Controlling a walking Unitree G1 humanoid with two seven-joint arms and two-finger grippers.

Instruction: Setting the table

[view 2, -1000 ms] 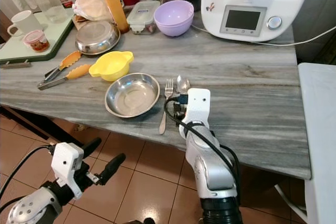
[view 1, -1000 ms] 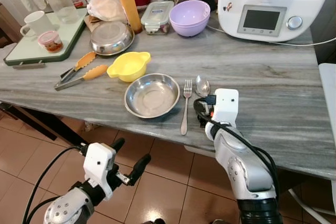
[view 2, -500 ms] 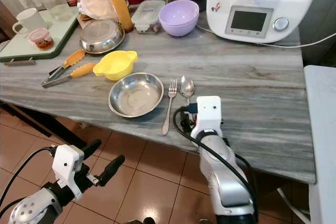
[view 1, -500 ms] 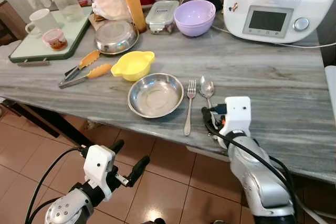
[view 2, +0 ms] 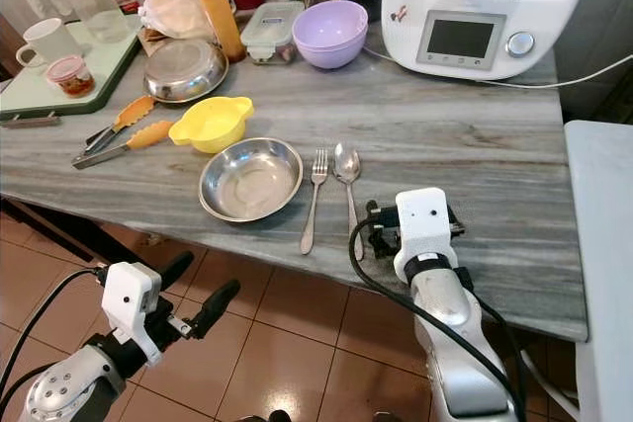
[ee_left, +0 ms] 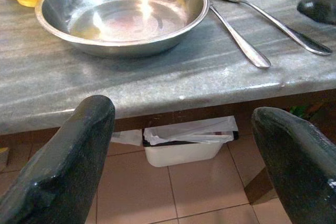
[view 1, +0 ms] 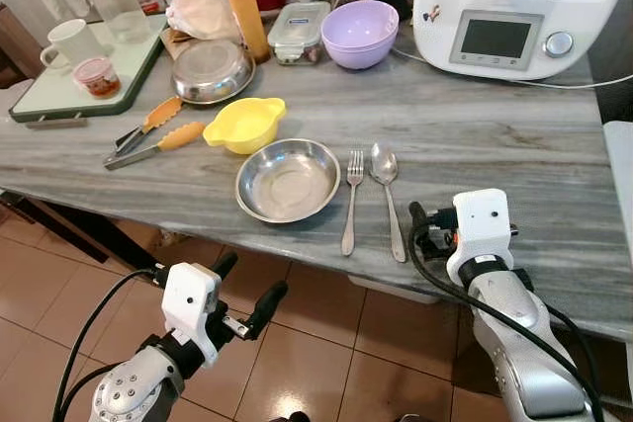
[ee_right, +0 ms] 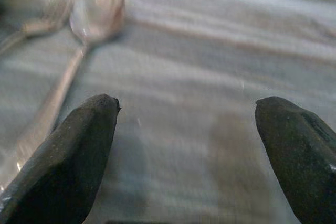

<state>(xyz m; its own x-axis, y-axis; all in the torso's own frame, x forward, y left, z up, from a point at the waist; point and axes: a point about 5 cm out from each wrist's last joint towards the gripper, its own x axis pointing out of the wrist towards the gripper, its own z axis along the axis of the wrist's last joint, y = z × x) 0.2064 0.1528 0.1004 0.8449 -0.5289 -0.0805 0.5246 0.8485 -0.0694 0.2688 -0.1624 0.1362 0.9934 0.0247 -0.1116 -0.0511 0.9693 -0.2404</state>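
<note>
Since a second ago the right gripper (ee_right: 186,145) has backed off to 3 o'clock of the spoon (view 1: 387,188), fingers spread and empty, the left gripper (ee_left: 181,156) likewise agape in front of the table (view 1: 514,135); the spoon looks light, stiff and probably slippery, best pinched mid-handle.

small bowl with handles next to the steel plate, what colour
Yellow; the small bowl shows best in the left eye view, beside the steel plate.

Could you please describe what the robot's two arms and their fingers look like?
Both arms are silver metal with rounded joint housings and loose black cables looping along them. Each wrist carries a white, boxy housing. The left gripper has two long black fingers, rounded and slightly scuffed at the tips. The right gripper has matching fingers, with a small dark connector plugged into the side of its white housing.
</note>
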